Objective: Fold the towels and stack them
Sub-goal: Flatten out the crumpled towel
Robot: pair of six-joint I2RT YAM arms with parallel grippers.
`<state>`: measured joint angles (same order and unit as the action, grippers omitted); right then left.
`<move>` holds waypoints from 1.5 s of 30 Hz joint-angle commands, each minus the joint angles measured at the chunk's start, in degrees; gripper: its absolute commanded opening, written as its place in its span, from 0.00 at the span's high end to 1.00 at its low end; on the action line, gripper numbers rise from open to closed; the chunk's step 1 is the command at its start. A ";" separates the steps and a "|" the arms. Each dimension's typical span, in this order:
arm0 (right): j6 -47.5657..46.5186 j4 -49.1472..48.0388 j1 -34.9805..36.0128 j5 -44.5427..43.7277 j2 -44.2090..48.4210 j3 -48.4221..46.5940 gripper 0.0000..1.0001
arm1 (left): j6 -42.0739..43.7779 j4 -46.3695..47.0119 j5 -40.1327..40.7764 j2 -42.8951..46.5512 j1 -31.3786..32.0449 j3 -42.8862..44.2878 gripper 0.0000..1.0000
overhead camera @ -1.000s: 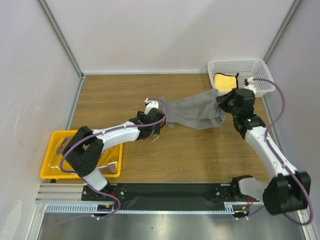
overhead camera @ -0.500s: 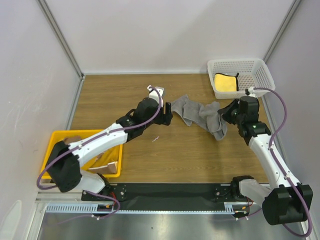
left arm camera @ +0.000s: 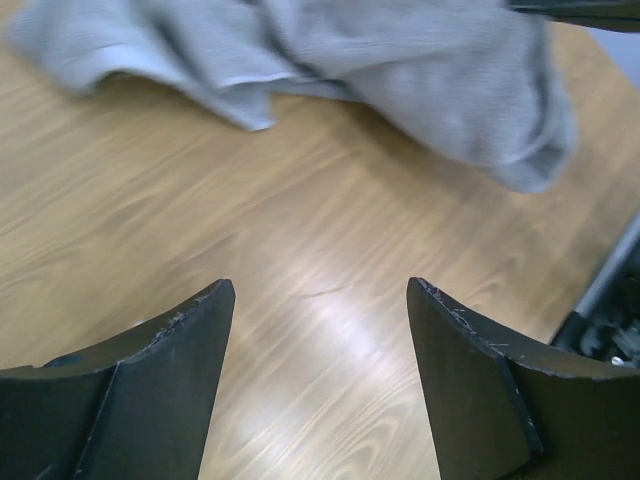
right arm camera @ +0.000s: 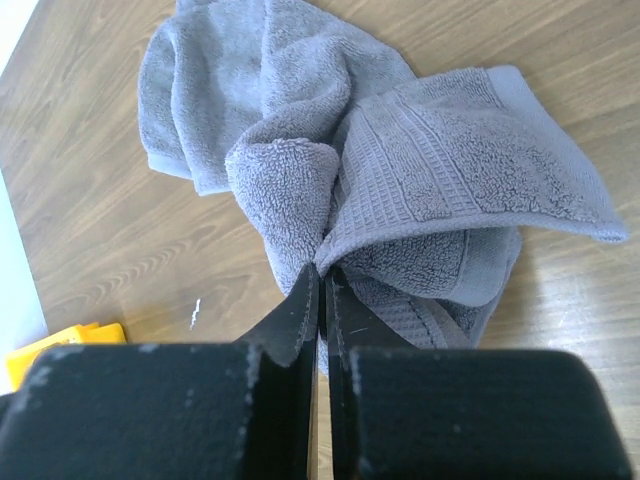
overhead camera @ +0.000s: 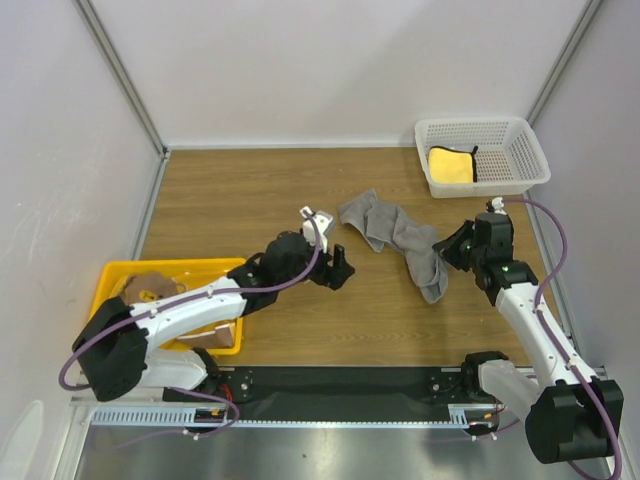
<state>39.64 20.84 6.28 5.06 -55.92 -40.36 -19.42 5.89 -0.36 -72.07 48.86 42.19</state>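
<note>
Dragged nearer, grey towel [overhead camera: 400, 235] lies bunched, pinched by right gripper [overhead camera: 446, 248].

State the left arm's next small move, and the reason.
Probably ease the open left gripper right to the near right part of the crumpled grey towel and pinch it. The right gripper is shut on a fold at its right side, and the bunched cloth needs two grips to spread flat.

Wood-grain table [overhead camera: 230, 190]. Lying directly on it: grey towel [overhead camera: 400, 235], crumpled in a long heap right of centre; white mesh basket [overhead camera: 470, 123], far right corner; yellow tray [overhead camera: 185, 266], near left edge.
</note>
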 commanded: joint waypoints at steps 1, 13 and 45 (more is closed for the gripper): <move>-0.08 -0.18 -0.13 1.35 0.73 -0.07 1.00 | 1.14 11.50 -3.33 -4.38 3.08 0.78 0.24; -1.32 -1.24 -0.39 4.96 -2.17 0.46 1.00 | 2.19 16.96 4.58 -20.21 11.34 10.28 0.25; 0.44 -2.74 -1.27 5.93 -0.86 2.74 1.00 | 4.92 29.08 1.00 -36.38 13.98 20.65 0.29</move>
<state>40.10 19.38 5.21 11.22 -58.02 -37.60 -15.40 30.96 4.47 -108.14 62.65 60.88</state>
